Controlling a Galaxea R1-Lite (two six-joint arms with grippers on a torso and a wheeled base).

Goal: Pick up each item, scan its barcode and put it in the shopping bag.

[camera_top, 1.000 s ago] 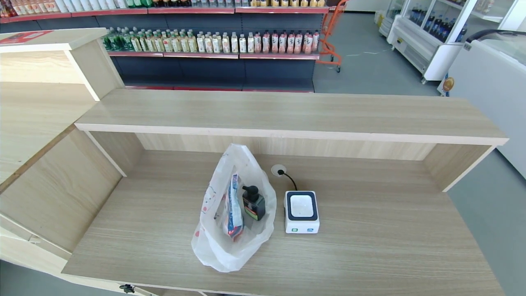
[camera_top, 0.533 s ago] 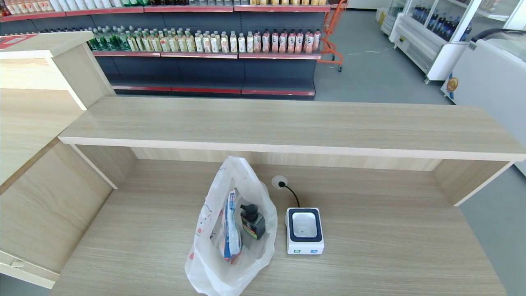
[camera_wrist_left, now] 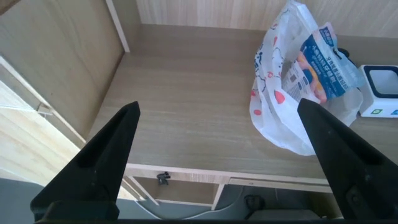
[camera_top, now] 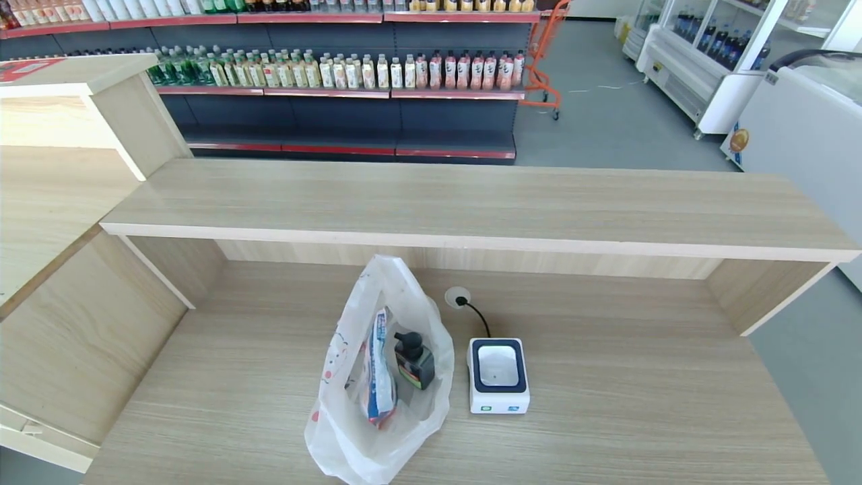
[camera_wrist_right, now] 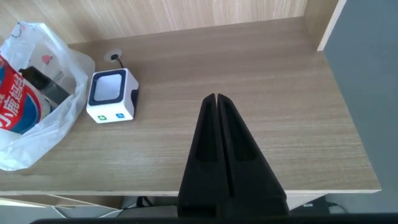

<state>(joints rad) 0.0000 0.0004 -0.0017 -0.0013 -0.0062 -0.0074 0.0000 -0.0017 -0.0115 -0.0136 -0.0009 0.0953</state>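
Observation:
A white plastic shopping bag (camera_top: 377, 377) stands on the wooden counter with a blue and red snack packet (camera_top: 377, 367) and a dark pump bottle (camera_top: 413, 360) inside it. The white barcode scanner (camera_top: 498, 375) sits just to the right of the bag, its cable running to a grommet behind it. In the left wrist view the bag (camera_wrist_left: 292, 93) and packet (camera_wrist_left: 320, 62) lie beyond my left gripper (camera_wrist_left: 217, 155), whose fingers are spread wide and hold nothing. My right gripper (camera_wrist_right: 216, 106) is shut and empty, held above the counter's front right part, away from the scanner (camera_wrist_right: 111, 96).
A raised wooden ledge (camera_top: 471, 202) runs along the back of the counter (camera_top: 606, 404). Side panels close it in on the left and right. Store shelves with bottles (camera_top: 337, 71) and freezers (camera_top: 794, 114) stand beyond.
The head camera has moved nearer the counter, so the counter sits lower in the view than a second ago. The bag, its contents and the scanner keep their places on the counter.

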